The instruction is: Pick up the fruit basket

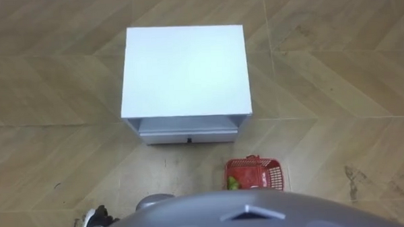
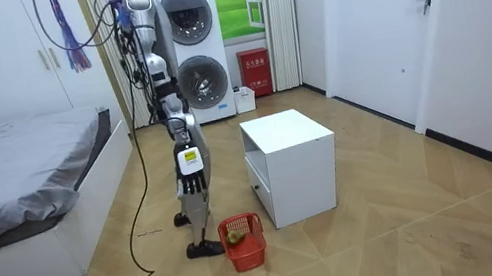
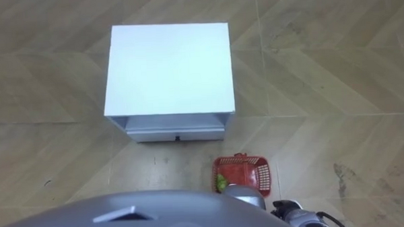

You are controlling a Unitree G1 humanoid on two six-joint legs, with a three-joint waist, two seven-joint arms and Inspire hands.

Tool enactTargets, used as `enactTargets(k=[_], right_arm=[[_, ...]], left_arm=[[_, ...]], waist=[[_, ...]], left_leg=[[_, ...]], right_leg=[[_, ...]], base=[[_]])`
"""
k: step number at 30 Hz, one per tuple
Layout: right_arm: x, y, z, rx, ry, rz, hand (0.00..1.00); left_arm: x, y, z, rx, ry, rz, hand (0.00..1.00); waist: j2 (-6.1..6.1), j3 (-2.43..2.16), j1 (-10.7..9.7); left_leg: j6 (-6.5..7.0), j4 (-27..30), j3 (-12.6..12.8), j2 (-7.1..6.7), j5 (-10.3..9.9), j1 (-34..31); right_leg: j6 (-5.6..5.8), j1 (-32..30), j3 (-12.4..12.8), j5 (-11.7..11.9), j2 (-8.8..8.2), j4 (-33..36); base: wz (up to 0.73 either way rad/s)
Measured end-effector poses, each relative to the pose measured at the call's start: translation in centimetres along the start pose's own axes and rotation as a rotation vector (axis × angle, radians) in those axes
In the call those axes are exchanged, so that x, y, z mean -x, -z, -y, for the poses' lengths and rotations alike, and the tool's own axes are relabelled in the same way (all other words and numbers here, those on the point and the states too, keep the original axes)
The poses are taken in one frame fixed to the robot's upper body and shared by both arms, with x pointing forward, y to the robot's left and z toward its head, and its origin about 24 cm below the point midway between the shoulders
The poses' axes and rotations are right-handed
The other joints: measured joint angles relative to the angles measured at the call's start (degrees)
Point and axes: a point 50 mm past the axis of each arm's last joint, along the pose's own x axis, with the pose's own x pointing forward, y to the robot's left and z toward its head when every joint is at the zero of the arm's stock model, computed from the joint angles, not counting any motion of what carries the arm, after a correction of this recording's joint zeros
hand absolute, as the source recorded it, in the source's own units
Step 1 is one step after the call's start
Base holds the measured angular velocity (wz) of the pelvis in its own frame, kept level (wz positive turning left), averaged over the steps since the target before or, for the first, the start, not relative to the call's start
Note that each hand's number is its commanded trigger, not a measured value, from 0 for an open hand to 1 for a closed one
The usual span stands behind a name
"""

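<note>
Down at its right side the right robot hand hangs empty, fingers apparently uncurled, with the red fruit basket on the floor just ahead of it, beside the white cabinet.

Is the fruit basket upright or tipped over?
Upright: the red basket stands on the floor by the white cabinet, open rim facing up, green fruit inside.
</note>
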Motion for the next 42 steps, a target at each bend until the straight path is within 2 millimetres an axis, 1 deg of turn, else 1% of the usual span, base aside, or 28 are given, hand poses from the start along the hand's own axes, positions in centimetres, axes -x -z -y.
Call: enactTargets(k=[7,12,15,16,17,19,21,22,23,24,25,26,27,28,29,30,31,32,33,34,35,36,37,38,39,40,41,42], right_arm=[[0.0,0.3,0.0,-0.018,0.012,-0.004,0.00],[0.0,0.7,-0.1,-0.054,0.025,-0.011,0.00],[0.0,0.6,0.0,-0.061,0.044,-0.004,0.00],[0.0,0.4,0.1,-0.064,0.059,0.006,0.00],[0.1,0.2,0.2,-0.064,0.067,0.014,0.00],[0.1,-0.3,0.5,-0.065,0.098,0.025,0.00],[0.1,-0.7,0.9,-0.068,0.117,0.037,0.00],[0.1,-1.0,1.0,-0.075,0.124,0.044,0.00],[0.1,-1.0,1.1,-0.078,0.126,0.045,0.00],[0.2,-1.2,1.3,-0.088,0.136,0.054,0.00],[0.2,-2.0,1.7,-0.085,0.150,0.073,0.00],[0.3,-2.3,2.0,-0.082,0.157,0.081,0.00],[0.4,-2.9,2.6,-0.079,0.176,0.095,0.00],[0.5,-3.7,3.3,-0.083,0.193,0.116,0.00],[0.6,-4.2,3.5,-0.089,0.198,0.129,0.00],[0.6,-4.2,3.5,-0.112,0.194,0.131,0.00],[0.6,-4.1,3.4,-0.147,0.188,0.126,0.00],[0.6,-4.2,3.5,-0.166,0.190,0.131,0.00],[0.8,-5.3,3.9,-0.204,0.203,0.162,0.00],[1.1,-6.9,4.6,-0.230,0.222,0.217,0.00],[1.4,-8.0,4.9,-0.247,0.229,0.252,0.00],[2.0,-10.2,5.5,-0.283,0.235,0.328,0.00],[2.6,-12.1,5.9,-0.306,0.234,0.388,0.00],[2.8,-12.8,6.0,-0.312,0.233,0.410,0.00],[3.2,-13.8,6.3,-0.330,0.233,0.449,0.00],[3.6,-14.8,6.5,-0.333,0.236,0.479,0.00],[3.8,-15.1,6.6,-0.335,0.240,0.491,0.00],[4.0,-15.5,6.7,-0.335,0.249,0.514,0.00]], left_arm=[[0.0,-0.1,0.0,-0.004,0.018,0.000,0.00],[0.0,-0.2,0.0,-0.009,0.018,0.002,0.00],[0.0,-0.2,-0.1,-0.018,0.014,0.002,0.00],[-0.1,-0.6,-0.2,-0.023,0.011,0.012,0.00],[-0.1,-0.9,-0.2,-0.024,0.010,0.020,0.00],[-0.2,-1.8,-0.4,-0.024,0.005,0.041,0.00],[-0.2,-2.5,-0.6,-0.022,0.000,0.060,0.00],[-0.3,-2.9,-0.8,-0.024,-0.004,0.070,0.00],[-0.3,-3.1,-0.9,-0.024,-0.005,0.075,0.00],[-0.4,-3.5,-1.0,-0.023,-0.005,0.081,0.00],[-0.4,-3.8,-1.1,-0.013,-0.005,0.086,0.00],[-0.4,-3.8,-1.1,-0.002,-0.003,0.085,0.00],[-0.5,-3.8,-1.2,0.017,-0.001,0.090,0.00],[-0.5,-4.0,-1.5,0.039,-0.007,0.097,0.00],[-0.6,-4.4,-1.9,0.047,-0.018,0.108,0.00],[-0.6,-5.3,-2.9,0.062,-0.040,0.130,0.00],[-0.7,-5.4,-3.5,0.068,-0.054,0.139,0.00],[-0.7,-5.4,-3.7,0.070,-0.060,0.139,0.00],[-0.7,-5.5,-4.1,0.074,-0.069,0.138,0.00],[-0.7,-5.5,-4.4,0.078,-0.074,0.132,0.00],[-0.7,-5.7,-4.5,0.074,-0.078,0.139,0.00],[-0.7,-6.0,-4.7,0.082,-0.087,0.145,0.00],[-0.7,-6.8,-4.8,0.081,-0.098,0.157,0.00],[-0.6,-7.4,-4.9,0.073,-0.106,0.170,0.00],[-0.5,-8.6,-5.0,0.066,-0.120,0.198,0.00],[-0.3,-10.1,-5.2,0.091,-0.135,0.237,0.00],[-0.2,-10.8,-5.2,0.107,-0.139,0.255,0.00],[0.0,-11.7,-5.1,0.143,-0.141,0.285,0.00]], waist=[[-0.20,0.13,-0.06],[-0.16,0.11,-0.19],[-0.28,0.10,-0.07],[-0.26,0.19,-0.12],[-0.24,0.16,-0.17],[0.01,0.02,-0.24],[0.36,0.24,-0.30],[0.05,0.45,-0.41],[-0.13,0.53,-0.40],[-0.48,0.73,-0.32],[-0.49,0.78,-0.02],[-0.44,0.76,0.02],[-0.14,0.56,0.06],[0.90,-0.22,-0.18],[0.51,0.15,-0.46],[-0.75,0.76,-0.55],[-1.82,0.63,0.99],[-2.61,0.24,1.96],[-3.84,-0.02,3.64],[-4.54,0.04,4.75],[-4.80,0.16,4.70],[-5.04,0.26,4.71],[-5.37,0.13,4.51],[-5.39,0.19,4.33],[-5.50,0.27,4.31],[-5.61,0.76,4.29],[-5.41,1.12,4.20],[-4.89,1.78,4.05]], left_leg=[[0.00,0.00,0.15,0.00,0.00,-0.11],[0.00,0.14,0.25,-0.11,0.00,-0.19],[0.02,0.53,0.98,-0.50,-0.01,-0.27],[0.04,1.01,1.42,-0.76,-0.02,-0.63],[0.16,1.46,1.68,-0.88,-0.10,-1.12],[1.47,3.55,1.94,-1.03,-0.92,-3.35],[1.99,4.69,2.32,-1.32,-1.24,-4.65],[2.11,5.85,2.31,-1.68,-1.31,-5.50],[2.44,6.78,2.38,-1.85,-1.50,-6.23],[3.43,8.84,2.90,-2.04,-2.16,-7.76],[4.28,10.44,4.33,-2.06,-2.70,-9.68],[4.44,10.80,5.07,-2.05,-2.76,-10.47],[5.01,10.75,5.76,-2.05,-2.73,-12.57],[5.75,10.74,7.16,-1.48,-2.52,-15.65],[6.22,11.51,8.40,-0.88,-2.61,-17.35],[7.15,14.07,9.76,-1.18,-2.95,-19.79],[7.87,15.83,10.06,-1.78,-3.39,-21.42],[8.17,16.56,10.43,-2.07,-3.57,-22.26],[8.75,18.49,11.42,-2.11,-4.03,-24.02],[9.05,20.85,11.66,-2.12,-4.24,-26.85],[9.16,21.95,11.62,-2.16,-4.27,-28.61],[9.45,24.67,11.20,-2.10,-4.14,-32.83],[9.68,27.72,10.66,-2.11,-4.11,-37.25],[9.87,29.40,10.57,-2.20,-4.16,-39.35],[10.23,33.37,10.17,-2.54,-4.34,-44.27],[10.65,38.09,10.01,-2.90,-4.61,-48.87],[10.70,40.38,9.57,-3.09,-4.64,-50.99],[10.56,44.79,8.00,-3.81,-4.67,-55.01]], right_leg=[[0.00,0.01,0.24,0.00,0.02,0.05],[0.11,-0.01,0.67,-0.08,-0.12,0.36],[0.33,-0.74,1.00,-0.91,-0.67,1.75],[0.38,-1.35,1.04,-1.23,-1.08,2.71],[0.42,-2.03,1.04,-1.32,-1.29,3.21],[0.51,-4.07,1.20,-1.40,-1.73,5.03],[0.58,-5.58,1.19,-1.44,-2.35,6.58],[0.60,-6.68,1.21,-1.45,-2.91,7.85],[0.61,-7.45,1.24,-1.45,-3.16,8.63],[0.70,-8.96,1.61,-1.33,-3.46,9.75],[1.09,-10.51,3.04,-0.60,-3.39,9.92],[1.19,-11.37,3.80,0.12,-3.28,9.61],[1.58,-12.83,5.00,2.43,-2.88,7.34],[2.20,-14.55,5.07,5.01,-2.58,5.09],[1.67,-16.19,3.61,3.93,-3.42,8.03],[1.27,-18.29,0.31,-1.29,-5.64,19.23],[1.22,-18.71,-0.17,-4.03,-7.24,29.56],[1.15,-18.38,-0.29,-4.39,-7.73,33.73],[1.13,-16.44,-0.40,-4.40,-8.24,38.91],[1.23,-13.97,-0.10,-4.40,-8.17,40.50],[1.43,-12.97,-0.10,-4.41,-8.16,40.68],[1.94,-10.84,-0.03,-4.53,-8.04,39.96],[2.22,-8.71,0.61,-4.68,-7.81,38.35],[2.28,-7.81,1.00,-4.72,-7.82,37.42],[2.60,-6.54,1.51,-5.27,-8.26,35.23],[3.46,-6.05,2.84,-8.97,-8.91,33.69],[4.04,-6.25,3.24,-12.88,-8.79,33.96],[3.09,-8.00,4.08,-19.35,-8.44,36.78]], base=[[0.00],[0.00],[-0.03],[-0.06],[-0.03],[-0.02],[-0.05],[-0.04],[-0.12],[-0.29],[-0.40],[-0.53],[-0.45],[-0.29],[0.25],[0.51],[0.46],[0.00],[-0.31],[-0.28],[-0.09],[0.11],[0.18],[0.36],[0.41],[0.42],[0.32],[0.25]])
